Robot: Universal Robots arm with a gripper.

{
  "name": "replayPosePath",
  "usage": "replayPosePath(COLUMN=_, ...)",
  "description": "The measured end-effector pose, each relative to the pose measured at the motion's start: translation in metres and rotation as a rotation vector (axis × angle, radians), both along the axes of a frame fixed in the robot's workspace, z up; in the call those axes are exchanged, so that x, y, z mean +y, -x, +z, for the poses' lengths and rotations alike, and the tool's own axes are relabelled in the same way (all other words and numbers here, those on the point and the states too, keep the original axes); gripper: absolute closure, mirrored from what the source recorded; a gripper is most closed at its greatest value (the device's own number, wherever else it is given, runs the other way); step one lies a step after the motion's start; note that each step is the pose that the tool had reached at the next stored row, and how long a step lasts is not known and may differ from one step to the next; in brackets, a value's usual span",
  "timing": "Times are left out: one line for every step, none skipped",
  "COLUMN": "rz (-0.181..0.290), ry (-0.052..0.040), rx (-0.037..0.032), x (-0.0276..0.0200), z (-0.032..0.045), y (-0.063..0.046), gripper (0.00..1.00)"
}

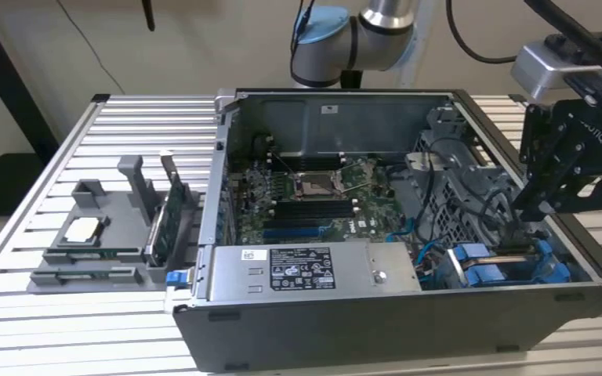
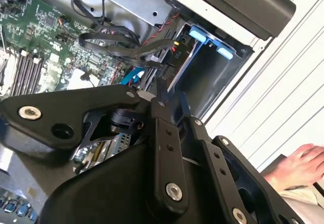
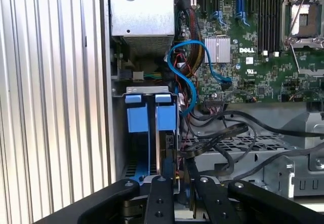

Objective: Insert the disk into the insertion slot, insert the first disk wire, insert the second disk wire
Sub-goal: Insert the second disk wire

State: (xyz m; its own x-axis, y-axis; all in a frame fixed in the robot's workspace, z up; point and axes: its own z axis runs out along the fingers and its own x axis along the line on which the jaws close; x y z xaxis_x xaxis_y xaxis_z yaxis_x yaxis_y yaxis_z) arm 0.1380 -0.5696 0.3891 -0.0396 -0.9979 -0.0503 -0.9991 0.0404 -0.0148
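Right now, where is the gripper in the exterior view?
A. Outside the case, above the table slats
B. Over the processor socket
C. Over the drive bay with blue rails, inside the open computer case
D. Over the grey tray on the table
C: in the exterior view the gripper reaches down into the open computer case, just above the insertion slot with its blue rails.

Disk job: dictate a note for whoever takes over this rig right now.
Gripper: low over the case's drive corner, at the exterior view's right; grip state unclear.
Disk: its blue carrier sits in the insertion slot, apparently seated.
Black wires hang beside it; whether either is plugged in cannot be told.
Left: confirm and finish both disk wires.
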Motion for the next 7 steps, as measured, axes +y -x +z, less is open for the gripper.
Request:
replayPosePath(rz=0.000, ry=0.0006, rx=0.0000, x=0.0000, z=0.0001, y=0.0000, gripper=0.76)
replayPosePath(rz=0.000, ry=0.0006, rx=0.0000, x=0.0000, z=0.0001, y=0.0000, gripper=0.76)
replayPosePath(rz=0.000, ry=0.0008, rx=0.0000, x=0.0000, z=0.0002, y=0.0000, gripper=0.76)
replayPosePath(rz=0.000, ry=0.0008, rx=0.0000, x=0.0000, z=0.0002, y=0.0000, gripper=0.76)
replayPosePath(rz=0.000, ry=0.0008, rx=0.0000, x=0.0000, z=0.0003, y=0.0000, gripper=0.76)
replayPosePath(rz=0.000, ry=0.0008, rx=0.0000, x=0.0000, z=0.0003, y=0.0000, gripper=0.76)
replayPosePath(rz=0.000, ry=0.0008, rx=0.0000, x=0.0000, z=0.0003, y=0.0000, gripper=0.76)
